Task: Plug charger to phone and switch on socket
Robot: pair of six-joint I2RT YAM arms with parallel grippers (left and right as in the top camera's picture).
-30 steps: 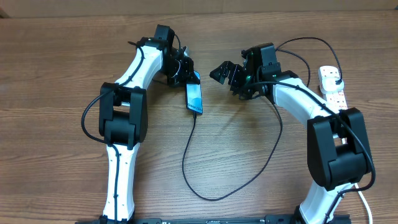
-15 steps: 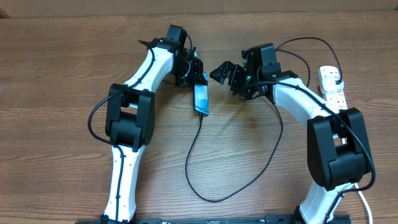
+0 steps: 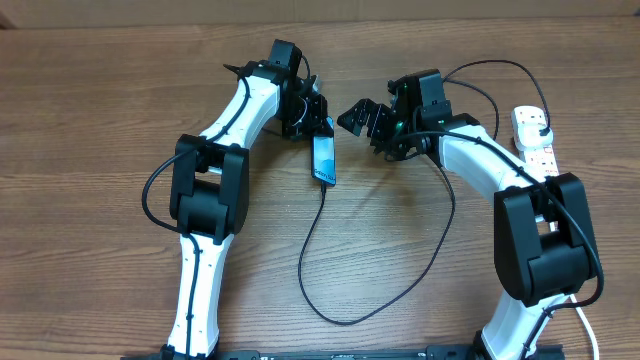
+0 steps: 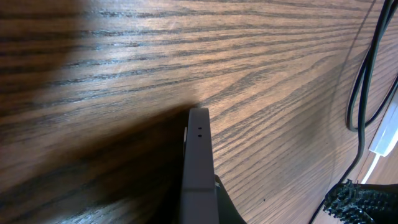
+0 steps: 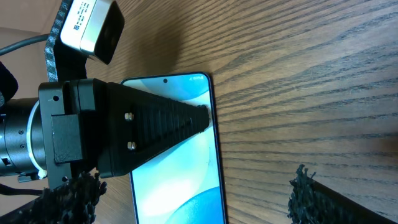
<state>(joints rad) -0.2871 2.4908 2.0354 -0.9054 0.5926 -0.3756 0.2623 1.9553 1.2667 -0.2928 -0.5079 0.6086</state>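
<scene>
The phone (image 3: 322, 158), its light-blue screen up, is held tilted between the two arms. My left gripper (image 3: 316, 124) is shut on the phone's far end. In the right wrist view a black finger (image 5: 155, 127) lies across the phone's screen (image 5: 180, 177). From the left wrist, the phone's dark edge (image 4: 199, 155) runs straight out of the jaws. The charger (image 3: 308, 250) is a thin black cable that meets the phone's near end, loops down and runs right toward the socket (image 3: 536, 138). My right gripper (image 3: 362, 118) is open, just right of the phone.
The white power strip lies at the table's right edge, behind the right arm (image 3: 540, 230). Black arm cables (image 4: 360, 93) hang near it. The charger's loop covers the table's middle front (image 3: 345, 318).
The left arm swung to the right with the phone in its jaws, carrying it closer to the right gripper, and then stopped. The right arm has not moved.
</scene>
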